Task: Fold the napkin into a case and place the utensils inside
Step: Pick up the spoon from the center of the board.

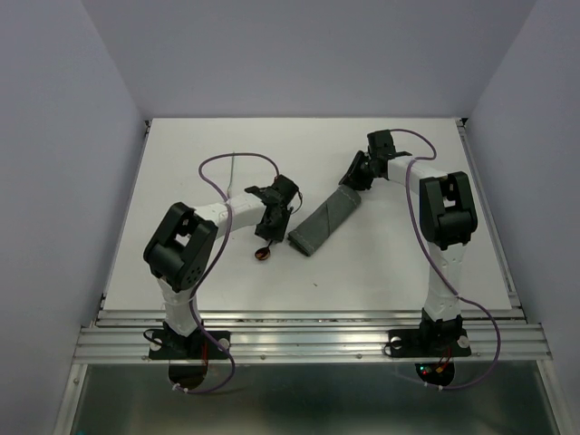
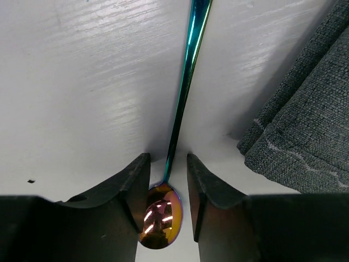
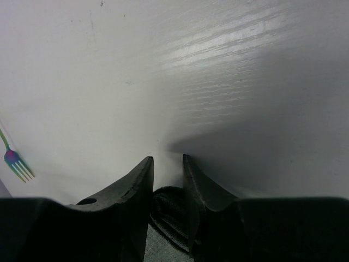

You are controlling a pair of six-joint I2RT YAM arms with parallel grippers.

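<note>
The napkin lies folded as a narrow dark grey case [image 1: 324,220], running diagonally across the middle of the table. My right gripper [image 1: 355,177] is at its far end, and in the right wrist view the fingers [image 3: 167,159] are shut on a roll of the cloth [image 3: 170,210]. The spoon [image 1: 262,254] lies left of the case, red bowl nearest the arms. My left gripper [image 2: 168,158] straddles the spoon's neck, still open, with a sliver of table showing beside the bowl [image 2: 161,215]. The teal handle [image 2: 186,82] runs away from the jaws. The slim grey fork [image 1: 232,172] lies further back on the left.
The case's stitched edge [image 2: 294,147] lies just right of my left fingers. The fork's bluish tines [image 3: 16,161] show at the left edge of the right wrist view. Grey walls close the white table [image 1: 408,272] on three sides, and a metal rail [image 1: 308,340] runs along the near edge.
</note>
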